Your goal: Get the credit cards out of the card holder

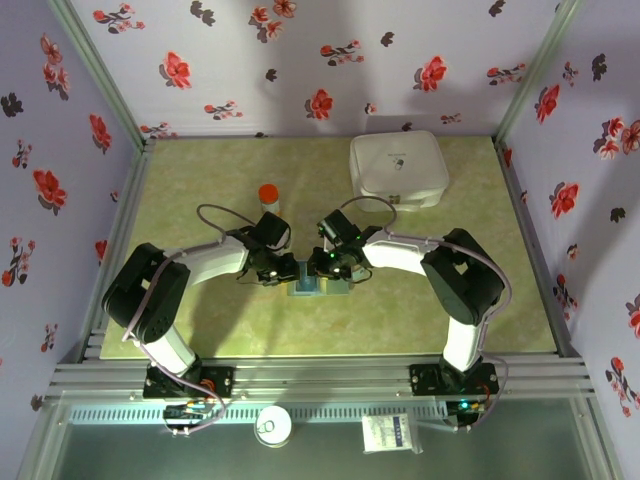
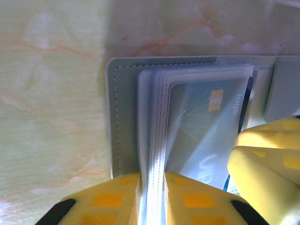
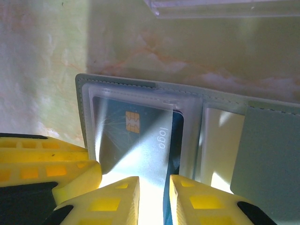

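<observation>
Viewing from above, I see the table [image 1: 200,330] carrying a white box [image 1: 398,168] toward 1 o'clock. The card holder [image 1: 312,288] lies open and flat near table centre. My left gripper [image 2: 152,180] works from the holder's 9 o'clock, its jaws narrowed onto the stack of clear sleeves [image 2: 152,131]. My right gripper [image 3: 153,185] works from 3 o'clock, its jaws nearly together, held over the near edge of the blue credit card [image 3: 136,136], which lies inside its sleeve.
</observation>
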You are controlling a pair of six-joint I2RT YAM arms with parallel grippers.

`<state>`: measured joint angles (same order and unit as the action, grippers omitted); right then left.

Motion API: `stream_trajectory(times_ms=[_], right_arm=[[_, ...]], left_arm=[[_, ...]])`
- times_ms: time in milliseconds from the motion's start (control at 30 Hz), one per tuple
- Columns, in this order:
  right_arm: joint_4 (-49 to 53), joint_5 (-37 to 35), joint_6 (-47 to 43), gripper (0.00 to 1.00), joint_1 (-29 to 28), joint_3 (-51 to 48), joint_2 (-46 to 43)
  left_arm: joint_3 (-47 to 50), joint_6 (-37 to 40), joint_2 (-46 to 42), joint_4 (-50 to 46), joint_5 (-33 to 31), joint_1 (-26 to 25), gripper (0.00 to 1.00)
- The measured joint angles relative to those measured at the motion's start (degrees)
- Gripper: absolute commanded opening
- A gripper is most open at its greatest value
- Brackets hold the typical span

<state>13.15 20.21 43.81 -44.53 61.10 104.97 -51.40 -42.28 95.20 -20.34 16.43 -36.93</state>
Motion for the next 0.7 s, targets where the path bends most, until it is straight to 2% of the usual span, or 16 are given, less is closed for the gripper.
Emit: stream_trajectory(times_ms=[200,300,500,700], right_arm=[[-1.2,0.4,0.8,0.19,0.0,-0.5,0.1],[-2.3,0.9,1.3,0.14,0.0,-0.8,0.2],[-3.4,1.4,1.9,0.26,0.0,-1.1,0.4],[-3.2,0.5,1.7,0.3,-0.2,-1.0,0.1]], left_arm=[[0.0,0.0,0.0,0.0,0.0,0.0,0.19],[0.0,0.0,0.0,0.0,0.0,0.0,0.19],[0.0,0.0,0.0,0.0,0.0,0.0,0.18],[0.0,0.0,0.0,0.0,0.0,0.0,0.2]])
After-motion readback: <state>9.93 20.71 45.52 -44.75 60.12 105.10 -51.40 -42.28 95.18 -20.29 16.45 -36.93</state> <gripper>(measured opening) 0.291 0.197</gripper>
